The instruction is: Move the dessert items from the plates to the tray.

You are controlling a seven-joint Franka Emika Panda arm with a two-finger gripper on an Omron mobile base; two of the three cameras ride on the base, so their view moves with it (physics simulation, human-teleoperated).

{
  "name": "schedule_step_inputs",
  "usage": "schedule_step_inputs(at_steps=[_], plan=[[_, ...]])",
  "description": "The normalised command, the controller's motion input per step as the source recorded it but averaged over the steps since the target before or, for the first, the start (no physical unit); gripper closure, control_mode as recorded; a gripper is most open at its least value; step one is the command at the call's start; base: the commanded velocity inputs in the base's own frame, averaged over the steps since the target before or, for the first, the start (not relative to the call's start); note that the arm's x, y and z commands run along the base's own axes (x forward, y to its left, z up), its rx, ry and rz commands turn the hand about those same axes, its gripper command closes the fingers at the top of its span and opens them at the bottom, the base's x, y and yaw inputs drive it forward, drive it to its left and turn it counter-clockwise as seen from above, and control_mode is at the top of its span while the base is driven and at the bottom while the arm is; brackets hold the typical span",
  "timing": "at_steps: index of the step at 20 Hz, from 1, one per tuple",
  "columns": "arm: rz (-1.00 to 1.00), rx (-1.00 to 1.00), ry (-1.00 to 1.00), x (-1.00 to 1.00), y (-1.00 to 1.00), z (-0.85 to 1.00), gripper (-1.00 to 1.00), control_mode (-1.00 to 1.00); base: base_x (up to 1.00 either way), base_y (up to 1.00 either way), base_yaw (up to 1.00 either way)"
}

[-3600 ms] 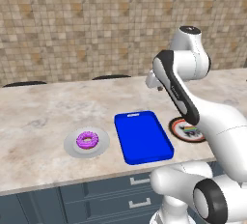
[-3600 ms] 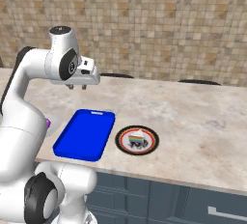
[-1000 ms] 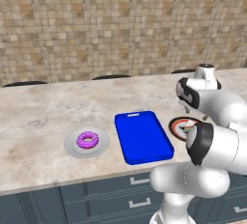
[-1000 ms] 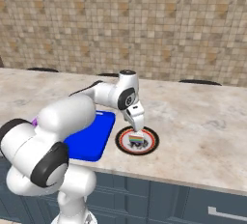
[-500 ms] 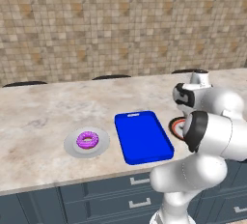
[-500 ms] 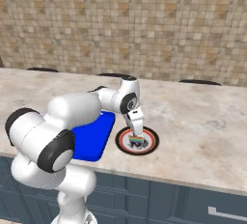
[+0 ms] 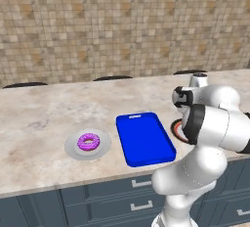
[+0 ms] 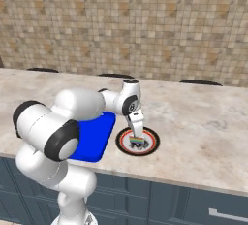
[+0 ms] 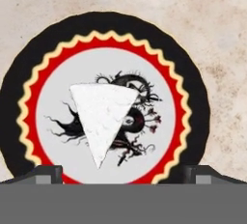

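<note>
The white cake wedge [image 9: 102,117] lies mid-plate on the patterned plate [image 9: 29,88], bare plate all round it. The gripper [image 8: 137,138] hangs just above, fingers [image 9: 46,174] spread wide either side, touching nothing. The blue tray [image 7: 144,138] sits just beside; the doughnut [image 7: 88,142] rests on the grey plate [image 7: 72,148] beyond.

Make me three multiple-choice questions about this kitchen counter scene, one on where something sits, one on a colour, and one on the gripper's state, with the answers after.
1. Where is the doughnut?
A. on the grey plate
B. on the tray
C. on the bare counter

2. What colour is the tray?
A. red
B. bright blue
C. green

3. How is the gripper over the cake wedge?
A. shut on the wedge
B. open, above the wedge
C. holding the doughnut

Answers: 1 A, the purple-iced ring lies on the plain grey plate left of the tray. 2 B, it is glossy blue in both base views. 3 B, the hand view shows the finger tips wide apart, with the wedge lying untouched on the patterned plate.
</note>
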Motion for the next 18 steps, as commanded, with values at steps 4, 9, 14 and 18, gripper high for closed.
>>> schedule_step_inputs(at_steps=[4, 9, 14, 18], plan=[[0.00, 0.00, 0.00, 0.24, -0.03, -0.18, -1.00, -1.00, 0.00, 0.00, 0.00], [0.00, 0.01, 0.00, 0.15, -0.13, -0.16, -1.00, -1.00, 0.00, 0.00, 0.00], [0.00, 0.01, 0.00, 0.09, -0.20, -0.23, -1.00, -1.00, 0.00, 0.00, 0.00], [0.00, 0.01, 0.00, 0.03, -0.14, -0.26, -1.00, -1.00, 0.00, 0.00, 0.00]])
